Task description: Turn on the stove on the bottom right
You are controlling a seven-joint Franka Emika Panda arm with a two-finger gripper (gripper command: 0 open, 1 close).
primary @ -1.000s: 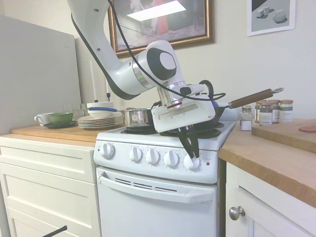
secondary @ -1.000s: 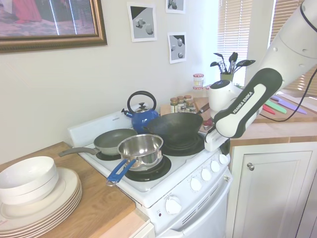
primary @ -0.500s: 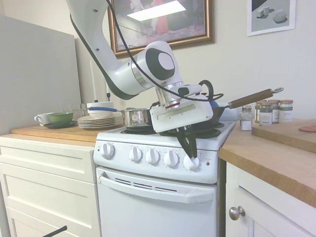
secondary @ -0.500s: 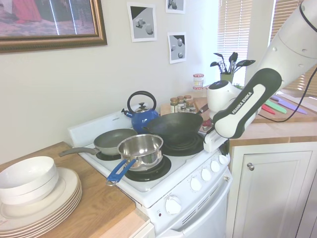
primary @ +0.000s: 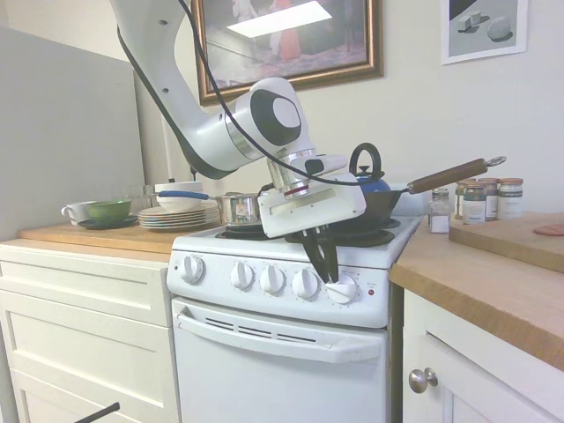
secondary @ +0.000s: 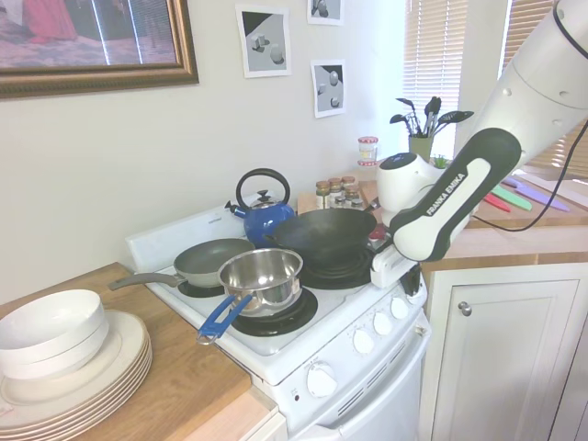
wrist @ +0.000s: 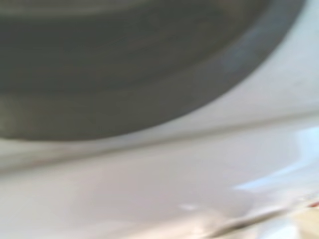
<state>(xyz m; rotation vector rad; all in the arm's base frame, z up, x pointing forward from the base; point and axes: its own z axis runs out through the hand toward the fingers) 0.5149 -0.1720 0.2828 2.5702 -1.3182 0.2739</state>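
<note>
White enamel marks the stove [primary: 282, 344], which is set between wooden-topped cabinets [primary: 84, 300]. The gripper [primary: 324, 269] is angled down at the front panel, its dark fingers [primary: 315, 251] nearly together, tips just left of the rightmost knob [primary: 344, 288]. No grasp can be made out. A black wok [secondary: 323, 235] is seen behind it.

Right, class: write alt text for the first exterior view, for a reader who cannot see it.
A white robot arm reaches down over a white stove, its gripper at the rightmost of five knobs on the front panel. Pans and a blue kettle sit on the burners, with stacked plates on the counter to the left and spice jars on the right.
</note>
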